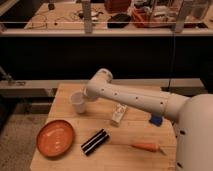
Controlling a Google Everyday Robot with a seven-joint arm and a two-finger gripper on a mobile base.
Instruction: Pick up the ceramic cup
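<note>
The ceramic cup (78, 101) stands upright on the wooden table (70, 122), left of the frame's centre, in the upper left part of the tabletop. It is pale, with a round rim wider than its base. The gripper (88, 98) is right against the cup's right side, at the end of the white arm (132, 98), which reaches in from the lower right of the frame across the table. The arm's rounded joint covers the fingers, which are closed and not gripping the cup; whether they touch the cup cannot be told.

Below the cup, at the lower left of the table, lies an orange plate (55, 138), well apart from the cup. To the right of the plate, near the middle of the table's front part, lies a dark bar-shaped thing (95, 142), set at a slant. Right of that, near the lower right, lies a carrot (146, 147), roughly level. Just under the arm, at the centre of the table, lies a white bottle (118, 114) with a label. Further right, beside the robot's white body, sits a small blue object (155, 120).

Behind the table, across the top of the frame, runs a counter (65, 20) with cables and boxes on it.
</note>
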